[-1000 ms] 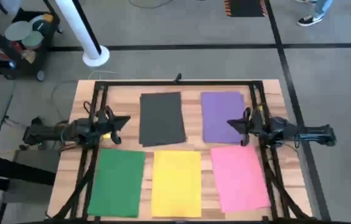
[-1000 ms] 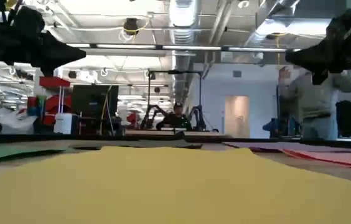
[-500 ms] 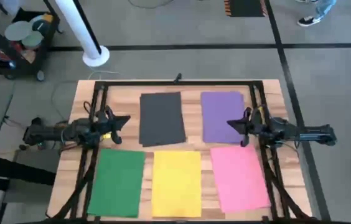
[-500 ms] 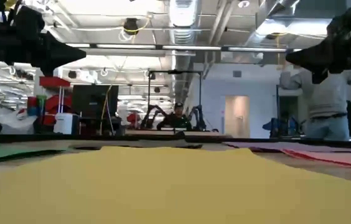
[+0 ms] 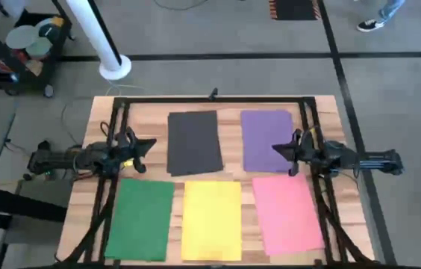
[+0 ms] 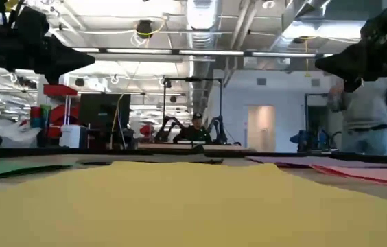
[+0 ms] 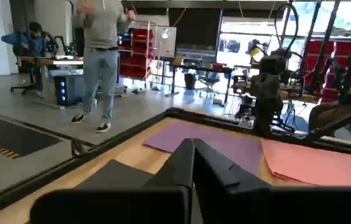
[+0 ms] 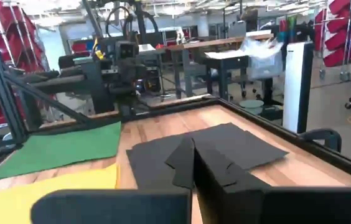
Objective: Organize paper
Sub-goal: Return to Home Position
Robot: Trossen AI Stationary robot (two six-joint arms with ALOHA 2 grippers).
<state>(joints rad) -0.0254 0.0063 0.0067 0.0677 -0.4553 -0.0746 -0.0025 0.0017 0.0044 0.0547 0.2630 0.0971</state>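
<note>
Five piles of paper lie on the wooden table (image 5: 231, 123); left hand (image 5: 149, 144) and right hand (image 5: 278, 148) closed, empty; person (image 6: 365, 113) behind.

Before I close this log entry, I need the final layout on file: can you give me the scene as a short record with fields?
Upper row, high view: dark grey paper centre, purple paper right
Lower row: green paper, yellow paper, pink paper, left to right
Overlap between colours: none
Left gripper: shut, empty, raised at the table's left side
Right gripper: shut, empty, raised at the right side
</note>
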